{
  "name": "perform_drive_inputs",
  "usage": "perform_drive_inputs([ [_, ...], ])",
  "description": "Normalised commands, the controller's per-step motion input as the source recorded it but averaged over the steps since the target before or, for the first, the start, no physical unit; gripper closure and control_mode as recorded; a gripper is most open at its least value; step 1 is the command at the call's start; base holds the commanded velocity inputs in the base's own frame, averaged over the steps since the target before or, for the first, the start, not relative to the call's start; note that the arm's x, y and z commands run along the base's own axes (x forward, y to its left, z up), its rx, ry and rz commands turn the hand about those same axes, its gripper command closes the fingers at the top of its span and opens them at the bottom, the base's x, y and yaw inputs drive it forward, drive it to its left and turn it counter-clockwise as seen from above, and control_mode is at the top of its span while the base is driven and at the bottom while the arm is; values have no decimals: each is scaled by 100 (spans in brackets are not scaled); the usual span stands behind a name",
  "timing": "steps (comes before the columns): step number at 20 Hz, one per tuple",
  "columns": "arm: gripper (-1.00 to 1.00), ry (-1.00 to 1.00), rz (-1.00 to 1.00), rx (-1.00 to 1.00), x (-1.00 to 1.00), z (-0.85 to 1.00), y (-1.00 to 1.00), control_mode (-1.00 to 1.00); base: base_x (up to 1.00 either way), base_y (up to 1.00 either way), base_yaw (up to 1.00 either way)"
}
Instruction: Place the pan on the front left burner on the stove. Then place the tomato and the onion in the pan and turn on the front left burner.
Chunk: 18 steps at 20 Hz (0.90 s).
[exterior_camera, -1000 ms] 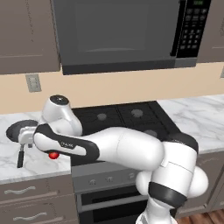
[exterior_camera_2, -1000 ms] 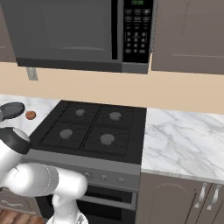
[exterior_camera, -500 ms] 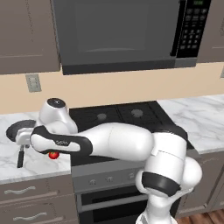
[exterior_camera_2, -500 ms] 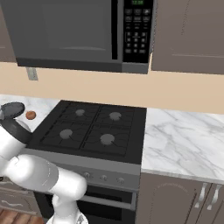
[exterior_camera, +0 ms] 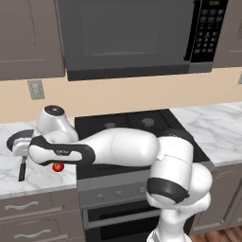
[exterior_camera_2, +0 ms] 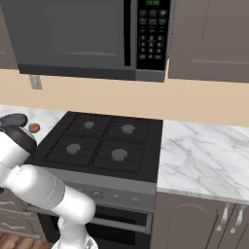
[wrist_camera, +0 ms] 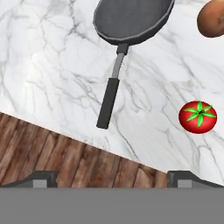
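Over the last second the white arm has swung further toward the left of the left base view, so the two-finger gripper [wrist_camera: 112, 175] now hangs above the marble counter [wrist_camera: 52, 65] left of the black four-burner stove [exterior_camera_2: 97, 141]. Judging from this, the first step, picking up the pan, is only being approached; nothing has been lifted.

In the hand view the shallow round dark grey frying pan [wrist_camera: 131, 17] lies at the top centre, its long thin black handle [wrist_camera: 109, 103] running down toward the lower middle of the frame. The small bright red tomato with a green stem top [wrist_camera: 197, 117] sits at the right edge, well apart from the handle, and the plain orange-brown onion [wrist_camera: 212, 17] is in the upper right corner, near the pan rim but not touching it. The 2 dark fingertips [wrist_camera: 41, 178] stand wide apart at the bottom corners, holding nothing.

The handle's end lies near the counter's front edge, beyond which the wooden floor [wrist_camera: 65, 162] shows across the lower left. There is open marble on both sides of the handle, so the fingers probably have room to straddle it. The front left burner with its light-grey cap [exterior_camera_2: 73, 149] is bare, as are the grates around it.
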Motion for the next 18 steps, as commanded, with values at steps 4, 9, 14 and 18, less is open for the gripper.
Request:
perform_drive_inputs([
  [4, -100, 0, 0, -10, 4, 0, 18, -100, 0, 0, 0],
  [9, -100, 0, -1, -7, 0, 0, 12, -100, 0, 0, 0],
  [14, -100, 0, -1, 0, 0, 0, 3, -100, 0, 0, 0],
  [18, -100, 0, -5, 0, 8, -2, 0, -100, 0, 0, 0],
])
